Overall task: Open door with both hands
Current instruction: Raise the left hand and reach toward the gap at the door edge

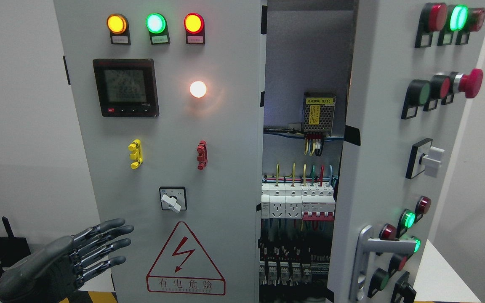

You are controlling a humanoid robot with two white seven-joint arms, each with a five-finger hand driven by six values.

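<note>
Right now I see only my left hand (72, 263), down at about eight o'clock in the head view, fingers spread and straight, holding nothing, hovering just beside the lower left edge of the left cabinet door (162, 151) without a contact I can confirm. That door sits closed, carrying amber, green and red indicator lamps (155, 23) at eleven o'clock, a digital power meter (125, 87), a white lamp (198, 89), a rotary selector switch (172, 200) and the red triangle high-voltage warning sign (185, 260) near six o'clock. The right cabinet door (387, 168), toward three o'clock, is swung open toward me, its metal lever handle (371, 252) at five o'clock. Between the doors, circuit breakers (297, 204) and a power supply module (319, 112) show.
</note>
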